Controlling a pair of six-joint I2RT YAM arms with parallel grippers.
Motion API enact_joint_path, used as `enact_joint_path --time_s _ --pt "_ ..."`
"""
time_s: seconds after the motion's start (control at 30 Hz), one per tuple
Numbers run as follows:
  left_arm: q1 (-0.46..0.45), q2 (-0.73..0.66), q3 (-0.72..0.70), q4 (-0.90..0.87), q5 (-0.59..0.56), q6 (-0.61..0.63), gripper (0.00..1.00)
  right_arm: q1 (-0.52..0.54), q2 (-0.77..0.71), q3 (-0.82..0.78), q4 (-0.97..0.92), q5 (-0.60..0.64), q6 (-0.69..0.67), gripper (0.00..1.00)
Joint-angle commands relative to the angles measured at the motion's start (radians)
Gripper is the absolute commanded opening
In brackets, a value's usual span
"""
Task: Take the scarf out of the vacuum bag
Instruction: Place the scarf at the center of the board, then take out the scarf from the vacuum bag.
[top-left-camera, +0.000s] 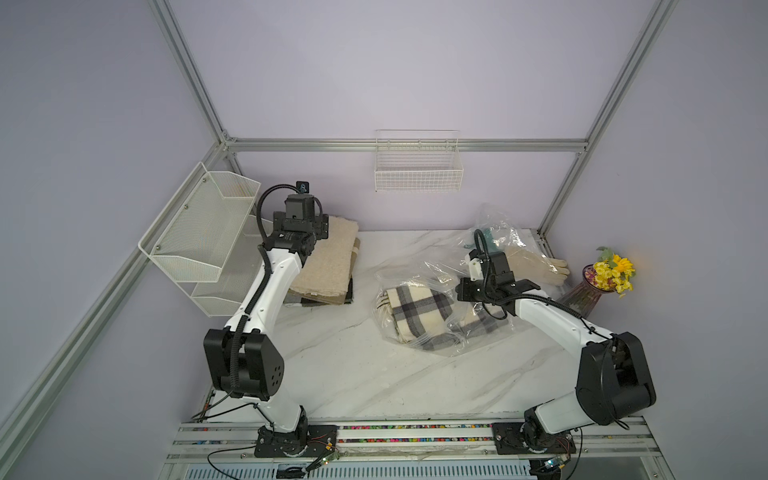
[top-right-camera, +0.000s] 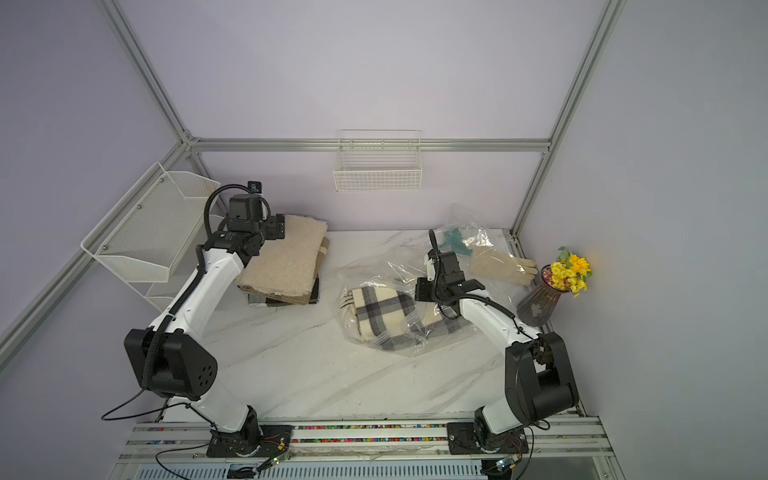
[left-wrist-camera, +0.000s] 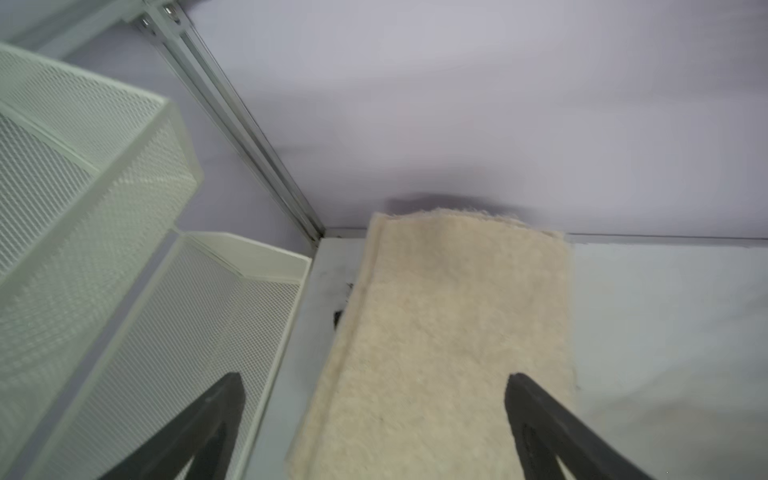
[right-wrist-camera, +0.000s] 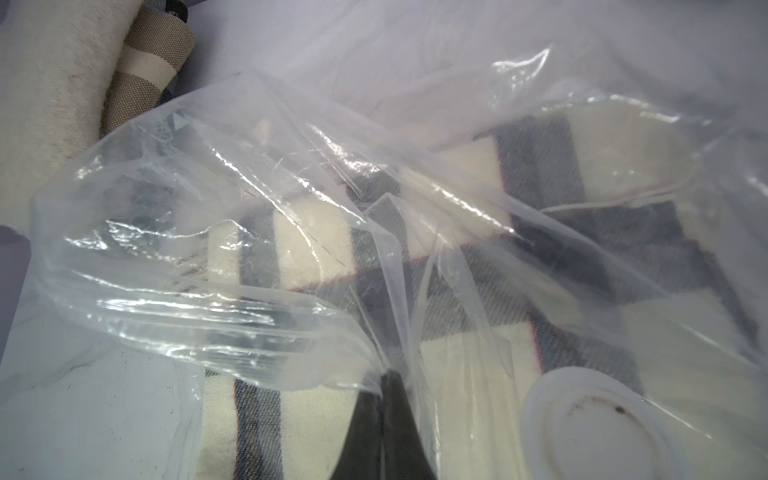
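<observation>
Right gripper (right-wrist-camera: 388, 384): jaws pressed together, pinching a gathered fold of clear film at the tips.
Vacuum bag (top-left-camera: 419, 272): crinkly transparent plastic lying on the marble tabletop (top-left-camera: 353, 374); it spreads ahead of and beneath the right gripper, lifted into a peak where it is pinched.
Scarf (top-left-camera: 415, 311): cream with grey-black plaid, folded, inside the vacuum bag, under the film just ahead of the right gripper's tips.
Valve cap (right-wrist-camera: 582, 428): round and white, on the film just beside the closed tips, over the scarf.
Writing: faint marks and a dashed line on the film near the bag's rim, too blurred to read.
Left gripper (left-wrist-camera: 374, 380): jaws spread wide, holding nothing.
Beige fleece cloth (left-wrist-camera: 449, 332): folded, directly beneath and ahead of the left gripper, well apart from the vacuum bag.
Mesh rack (left-wrist-camera: 104, 208): white, close beside the left gripper.
Gloves (top-left-camera: 536, 266): a cream pair, behind the right gripper near its wrist.
Smaller clear bag (top-left-camera: 496, 232): holds a teal item, also behind the right gripper.
</observation>
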Motion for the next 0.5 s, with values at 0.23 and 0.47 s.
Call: enact_joint_path --time_s 0.23,0.47 --pt "-0.021 -0.317 -0.408 0.004 0.701 -0.354 1.00 0.008 -0.070 -0.007 0.048 -0.073 0.017 0.00" --pt "-0.127 -0.394 -0.628 0.134 0.800 -0.489 1.00 0.015 -0.077 -0.011 0.030 -0.079 0.019 0.00"
